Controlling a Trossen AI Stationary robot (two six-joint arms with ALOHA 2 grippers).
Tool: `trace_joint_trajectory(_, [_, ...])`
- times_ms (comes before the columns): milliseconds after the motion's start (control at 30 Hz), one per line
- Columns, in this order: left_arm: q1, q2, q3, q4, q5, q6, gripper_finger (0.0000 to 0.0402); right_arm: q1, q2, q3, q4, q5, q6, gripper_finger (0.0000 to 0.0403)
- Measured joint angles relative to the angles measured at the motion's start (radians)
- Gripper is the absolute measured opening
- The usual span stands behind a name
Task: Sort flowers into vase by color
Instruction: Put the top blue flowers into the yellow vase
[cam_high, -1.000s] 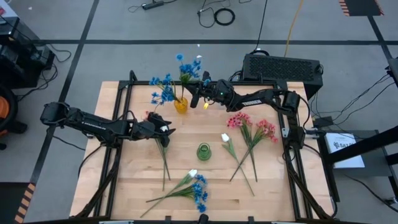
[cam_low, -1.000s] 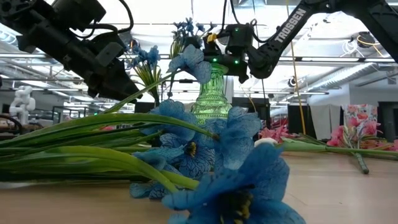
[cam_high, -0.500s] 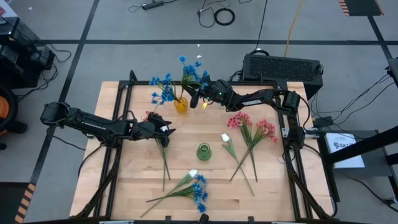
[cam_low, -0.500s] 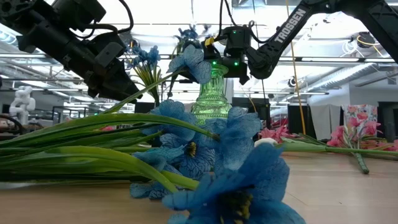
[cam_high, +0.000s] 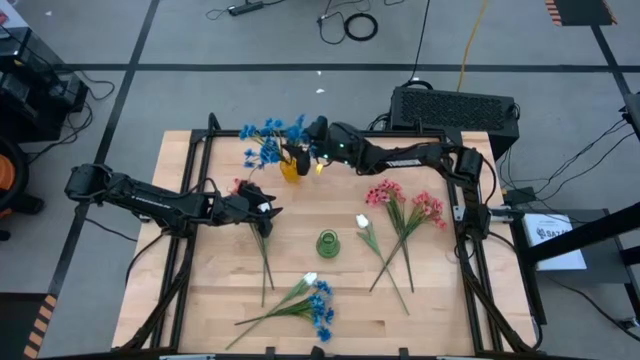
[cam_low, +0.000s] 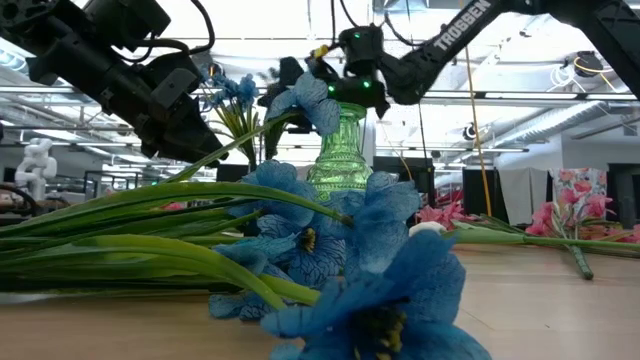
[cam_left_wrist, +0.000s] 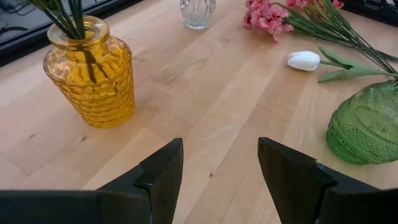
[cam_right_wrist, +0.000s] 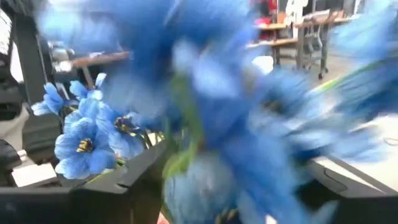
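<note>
Since a second ago the right end effector (cam_high: 305, 152) has swung left along the bench's (cam_high: 420, 300) far edge and now sits right over the yellow vase (cam_high: 291, 169), with the blue sprig it carried lowered among the blue blooms (cam_high: 268, 138) standing in that vase. Its fingers look parted around the sprig, and blurred blue petals fill the right wrist view; it has let go. The left end effector (cam_high: 268, 207) hovers at the bench's left-middle with its fingers clearly apart and nothing between them, above the top of a long green stem (cam_high: 265, 262) lying on the wood. A green vase (cam_high: 327, 243) stands near the centre, with a white bud (cam_high: 363, 221) just to its right. Pink flowers (cam_high: 405, 206) lie on the right side. A mixed bunch of blue and white flowers (cam_high: 312, 300) lies at the near edge.
</note>
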Motion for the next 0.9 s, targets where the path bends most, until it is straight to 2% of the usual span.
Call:
trace_joint_trajectory(200, [-0.033,0.0,0.0,-0.001,0.002,0.0,0.0215,-0.007,0.0,0.114,-0.247,0.002,-0.009,0.028])
trace_joint_trajectory(433, [-0.073,0.0,0.0,-0.001,0.002,0.0,0.0215,-0.018,-0.026,0.179,-0.386,0.003,-0.07,0.0324])
trace_joint_trajectory(667, [-0.103,0.0,0.0,0.0,0.002,-0.001,0.0215,-0.038,-0.104,0.194,-0.564,0.008,-0.13,0.0361])
trace_joint_trajectory(900, [-0.135,0.0,0.0,0.005,0.002,-0.022,0.0215,-0.039,-0.252,0.194,-0.759,0.007,-0.179,0.0368])
